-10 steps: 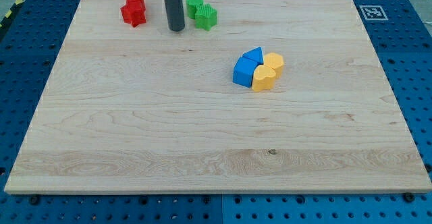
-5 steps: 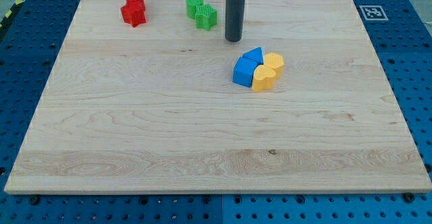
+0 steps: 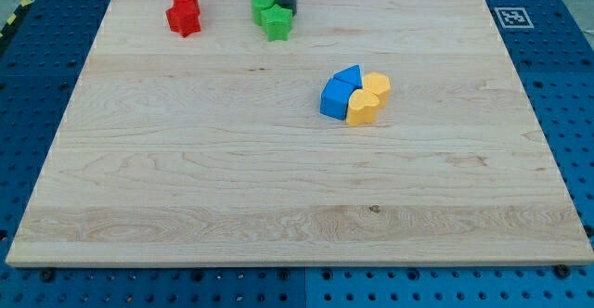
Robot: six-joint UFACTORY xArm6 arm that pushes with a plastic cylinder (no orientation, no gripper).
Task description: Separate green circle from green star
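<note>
The green circle [image 3: 262, 7] and the green star [image 3: 277, 24] sit touching near the view's top edge of the wooden board [image 3: 186, 160]. The circle is up and to the left of the star. My tip [image 3: 285, 12] is at the pair's upper right. It stands against the star's top right edge and just to the right of the circle. The rod rises out of the view's top.
Two red blocks [image 3: 184, 11] sit together at the view's top left. Two blue blocks [image 3: 338, 92] and two yellow blocks [image 3: 368, 98] form a cluster right of centre. A black-and-white marker [image 3: 512, 17] sits off the board's top right corner.
My tip swung from left of the green pair to their right, then up and back left against them. The green pair has shifted slightly to the left.
</note>
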